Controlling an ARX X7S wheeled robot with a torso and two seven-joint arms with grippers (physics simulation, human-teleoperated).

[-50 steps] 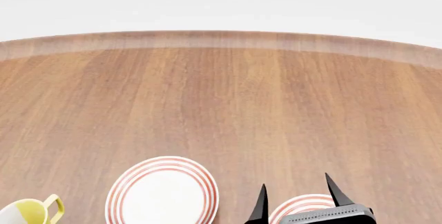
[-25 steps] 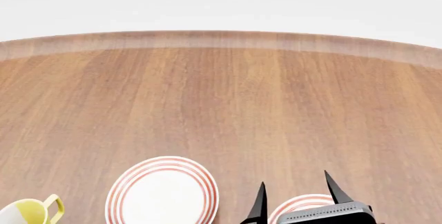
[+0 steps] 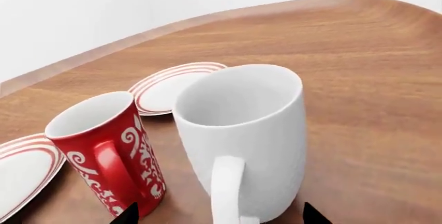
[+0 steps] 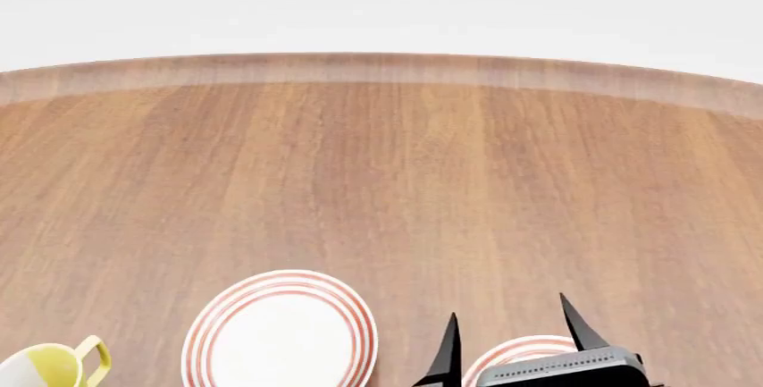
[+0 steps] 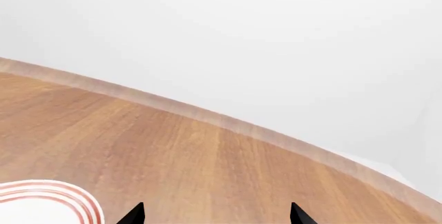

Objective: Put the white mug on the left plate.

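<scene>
The left claw (image 3: 221, 214) is spread wide. Only its two black tips show. The white mug (image 3: 241, 136) stands between them, and I cannot see either tip touching it. The mug stands straight up on the wooden table (image 3: 373, 79). Its handle points back at the claw, and it is white inside.

Just beside the white mug stands the red mug (image 3: 103, 151) with white swirls. It is upright too and a bit shorter. I cannot tell if the two mugs touch. One claw tip shows in front of the red mug's bottom.

Behind the two mugs lies a plate with red rings (image 3: 169, 85), well away from the curved edge of the table. A second ringed plate (image 3: 20, 175) lies on the red mug's other side. From this view I cannot tell which plate is which.

The right claw (image 4: 513, 333) is spread wide too, with nothing between its tips. It hangs over the right plate (image 4: 524, 349).

The left plate (image 4: 286, 342) lies beside that one, with a gap between them and nothing on it. Both plates are well apart from the table's far edge. A mug with a yellow handle (image 4: 54, 365) stands on the left plate's other side.
</scene>
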